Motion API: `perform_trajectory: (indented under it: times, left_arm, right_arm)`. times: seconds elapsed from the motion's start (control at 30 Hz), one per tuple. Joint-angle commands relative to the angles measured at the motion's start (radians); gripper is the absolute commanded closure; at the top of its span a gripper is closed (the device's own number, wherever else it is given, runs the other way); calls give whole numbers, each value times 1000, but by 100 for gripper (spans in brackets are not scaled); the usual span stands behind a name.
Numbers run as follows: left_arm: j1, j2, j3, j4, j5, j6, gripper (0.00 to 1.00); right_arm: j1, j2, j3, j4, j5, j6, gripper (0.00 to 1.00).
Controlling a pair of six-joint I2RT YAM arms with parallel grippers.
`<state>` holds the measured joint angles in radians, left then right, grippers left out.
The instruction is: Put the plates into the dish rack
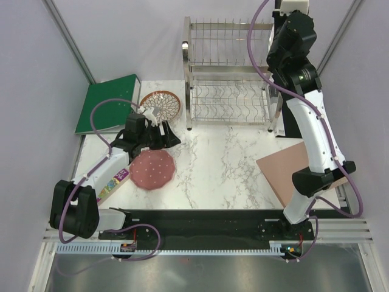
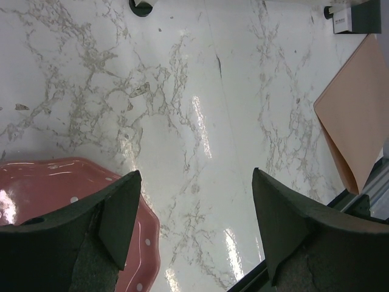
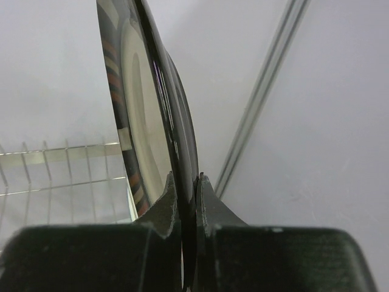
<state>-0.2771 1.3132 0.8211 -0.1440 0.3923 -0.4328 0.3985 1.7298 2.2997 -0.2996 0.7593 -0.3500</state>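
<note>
By dish rack (image 1: 228, 91), right pincer (image 3: 187, 185) aloft

The marbled tabletop (image 2: 182, 109) gleams, smooth and glossy; the pink plate (image 2: 48, 188) has a shiny glaze; the dish rack (image 1: 231, 100) is bright metal wire.

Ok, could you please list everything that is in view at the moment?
dish rack: one, shiny steel wire, two tiers, back of table
petal plate: one, brown and white, flat on table, left of rack
pink plate: one, white dots, flat on table, near left
dark-rimmed plate: one, beige centre, on edge, by rack's right end
folder: one, green, far left
board: one, tan-pink, right edge
packet: one, multicoloured, under left arm
table: one, white marble
left hand: open, over pink plate's edge
right hand: shut on dark-rimmed plate
</note>
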Motion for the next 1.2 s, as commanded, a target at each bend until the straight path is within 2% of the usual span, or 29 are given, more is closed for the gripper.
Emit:
perform_trajectory:
  times: [0.0, 0.9, 1.17]
  left_arm:
    - [-1, -38, -19, 58, -18, -37, 19]
    - [1, 12, -66, 119, -47, -32, 19]
    - [0, 35, -54, 119, -47, -34, 19]
  right_arm:
    - [19, 36, 153, 188, 129, -80, 100]
    - [23, 165, 73, 83, 61, -9, 100]
    - [-12, 198, 64, 80, 60, 28, 100]
